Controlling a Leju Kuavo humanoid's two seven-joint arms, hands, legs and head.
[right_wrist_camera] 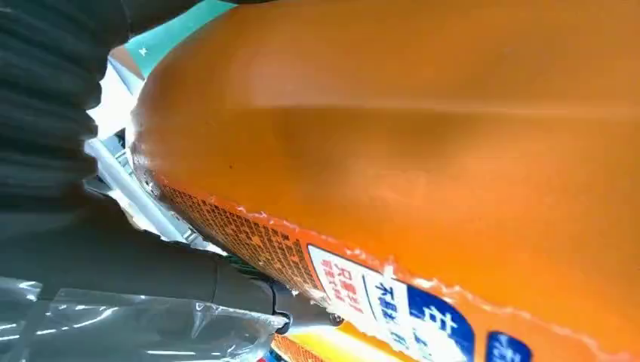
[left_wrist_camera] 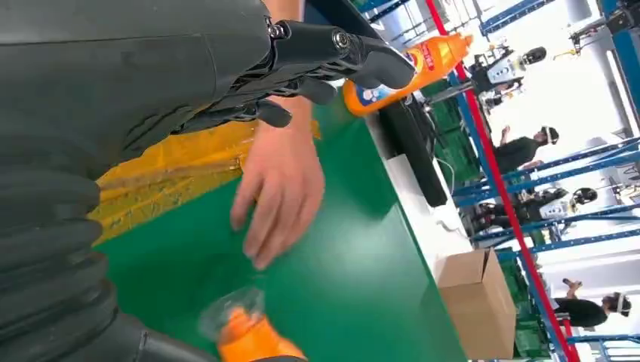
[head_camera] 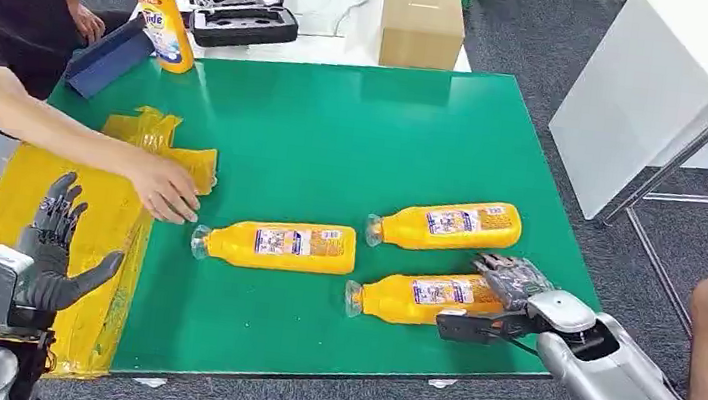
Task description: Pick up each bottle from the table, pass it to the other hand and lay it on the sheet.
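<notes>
Early: 3 orange detergent bottles (head_camera: 274,244) lying on green surface (head_camera: 338,128), none on yellow sheet (head_camera: 23,198); right robot hand (head_camera: 504,303) around nearest bottle (head_camera: 419,297), grip uncertain, left robot hand (head_camera: 52,256) open, empty.

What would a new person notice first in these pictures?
Three orange bottles lie on the green table, and the right hand is at the base of the nearest bottle. A person's hand rests beside the yellow sheet, near the leftmost bottle. The left hand hovers open above the sheet.
</notes>
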